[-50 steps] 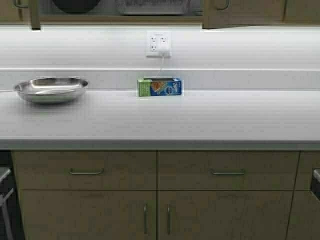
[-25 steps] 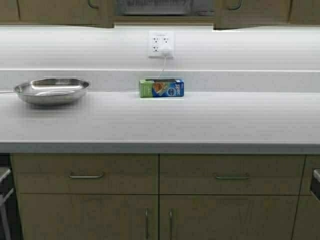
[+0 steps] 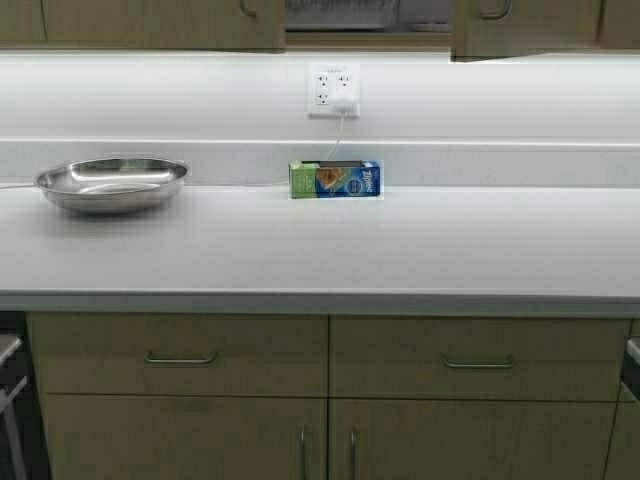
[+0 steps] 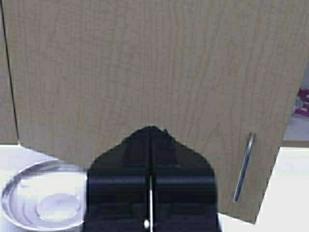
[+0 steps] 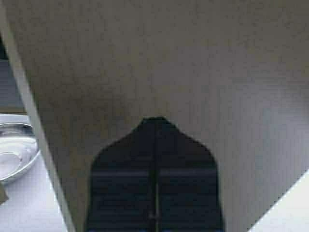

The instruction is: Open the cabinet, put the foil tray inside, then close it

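From the high view I see the cabinet (image 3: 165, 22) along the top edge of the frame, its left door partly open and its right door (image 3: 525, 25) standing well open. Between the two doors a gap is open at top centre, and in that gap sits the foil tray (image 3: 338, 12), inside the cabinet; only its lower rim and ribbed side show.

Neither arm appears in the high view. In the left wrist view my left gripper (image 4: 150, 133) is up against the tan door face, fingers pressed together with just a thin seam between them. The door's slim metal handle (image 4: 244, 166) is at lower right of that frame, beside the gripper and apart from it. In the right wrist view my right gripper (image 5: 155, 121) is likewise against the right door face, fingers pressed together and pinching nothing.

On the white surface (image 3: 320, 245) a steel bowl (image 3: 112, 183) rests at centre left, and a small blue and green box (image 3: 335, 180) stands against the backsplash near the centre. A wall outlet (image 3: 333, 90) is above the box with a white plug in it, a thin cord running down behind the box. Below the surface's front edge are drawers (image 3: 180, 355) with lower doors under them.
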